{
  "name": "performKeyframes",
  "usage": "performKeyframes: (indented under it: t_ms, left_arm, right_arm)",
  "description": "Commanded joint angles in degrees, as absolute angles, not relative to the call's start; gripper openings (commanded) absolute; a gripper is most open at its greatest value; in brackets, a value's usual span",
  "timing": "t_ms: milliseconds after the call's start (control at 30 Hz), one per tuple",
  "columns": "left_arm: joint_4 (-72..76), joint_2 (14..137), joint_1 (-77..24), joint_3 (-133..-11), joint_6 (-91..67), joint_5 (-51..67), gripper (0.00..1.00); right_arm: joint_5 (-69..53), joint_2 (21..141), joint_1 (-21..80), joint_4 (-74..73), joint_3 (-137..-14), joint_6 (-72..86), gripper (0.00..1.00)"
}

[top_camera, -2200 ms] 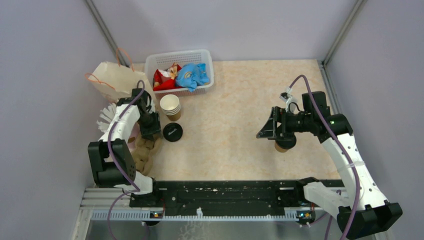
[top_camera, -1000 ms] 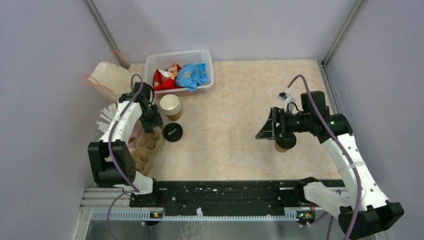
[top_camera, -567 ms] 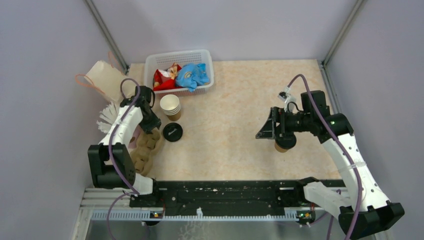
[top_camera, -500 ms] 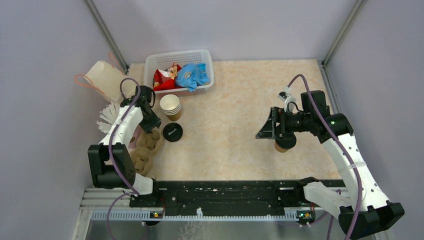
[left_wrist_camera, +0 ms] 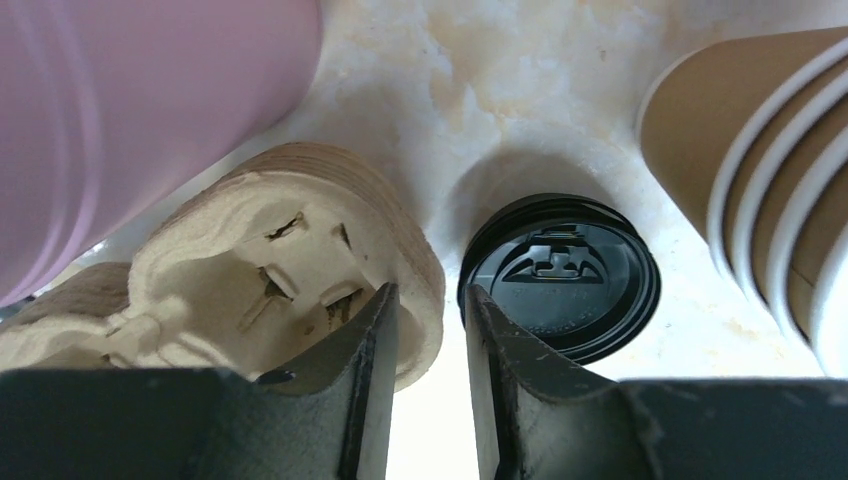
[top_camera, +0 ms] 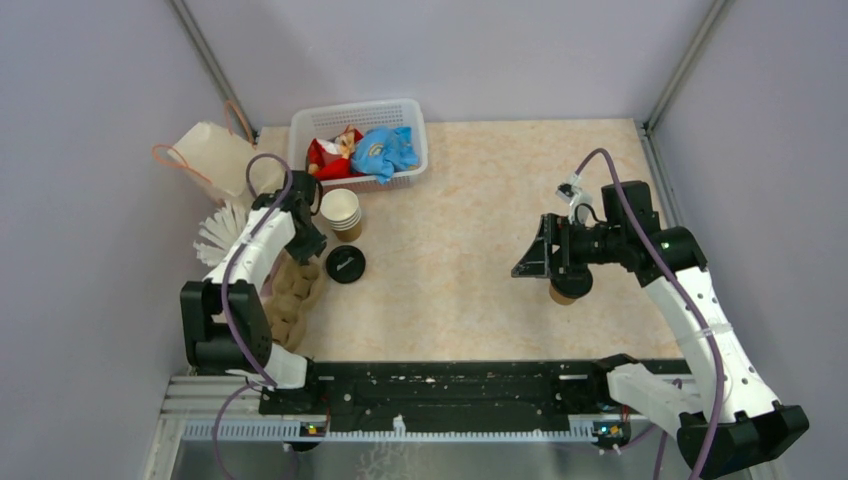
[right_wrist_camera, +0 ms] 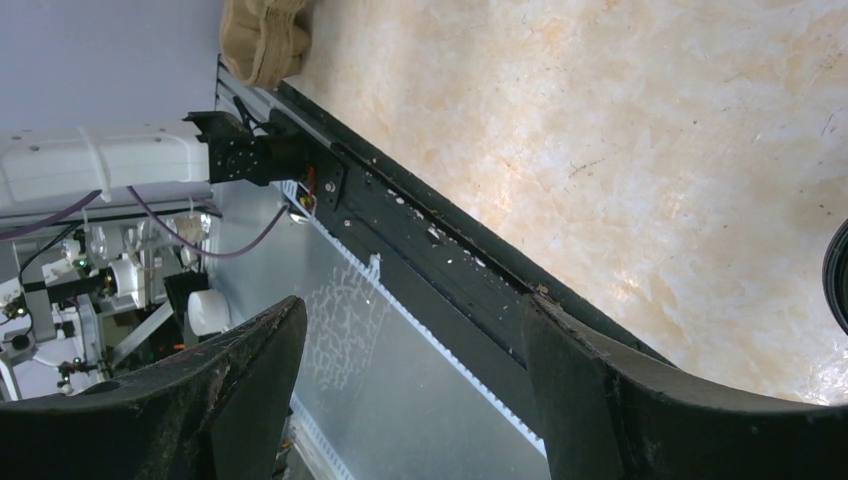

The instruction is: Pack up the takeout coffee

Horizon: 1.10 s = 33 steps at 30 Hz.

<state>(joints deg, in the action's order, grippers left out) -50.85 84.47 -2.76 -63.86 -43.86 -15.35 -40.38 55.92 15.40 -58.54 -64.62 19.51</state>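
The takeout coffee (top_camera: 562, 293), a brown cup, stands right of centre and is mostly hidden under my right wrist; its black lid edge (right_wrist_camera: 840, 275) shows at the right border of the right wrist view. My right gripper (top_camera: 535, 258) (right_wrist_camera: 410, 320) hovers just left of it, open wide with nothing between the jaws. My left gripper (top_camera: 306, 245) (left_wrist_camera: 430, 310) hangs at the far left between a pulp cup carrier (left_wrist_camera: 250, 260) and a loose black lid (left_wrist_camera: 560, 275). Its jaws stand a narrow gap apart and hold nothing.
A stack of lidless brown cups (top_camera: 342, 212) (left_wrist_camera: 760, 180) stands behind the loose lid (top_camera: 345, 264). A white basket (top_camera: 410, 115) with packets sits at the back left, with a paper bag (top_camera: 215, 155) to its left. The carrier (top_camera: 290, 295) lies along the left edge. A pink object (left_wrist_camera: 130, 120) lies beside the carrier.
The left jaws have narrowed. The left arm has shifted slightly toward the cup stack, and the paper bag has swayed. The right arm has not moved.
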Motion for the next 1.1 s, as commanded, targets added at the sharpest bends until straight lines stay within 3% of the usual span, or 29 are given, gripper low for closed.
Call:
performKeyframes:
  t_ms: [0,233,467,933,1067]
  left_arm:
    - [-56.0,84.9,-4.1,-66.1,-47.8,-22.5,0.39]
    - [-58.7,86.1,-7.5,-68.3,-49.1,-27.8,0.45]
    - [-56.7,85.2,-7.7,-65.6,-50.1,-29.1,0.35]
    - [-54.9,87.6,-6.4,-66.4,-48.3,-29.7,0.43]
    - [-53.9,88.2,-6.4,-65.9,-48.3,-29.8,0.41]
  right_arm:
    - [-40.3,55.4,16.1,-58.0,-66.9,18.7,0.78]
    - [-40.6,55.8,16.0,-57.5,-66.7,18.8,0.78]
    - [-40.4,55.9,16.1,-57.6,-66.7,18.9,0.78]
    - [-40.6,56.0,16.1,-57.9,-66.8,18.5,0.78]
    - [-40.6,56.0,16.1,-57.9,-66.9,18.5,0.78]
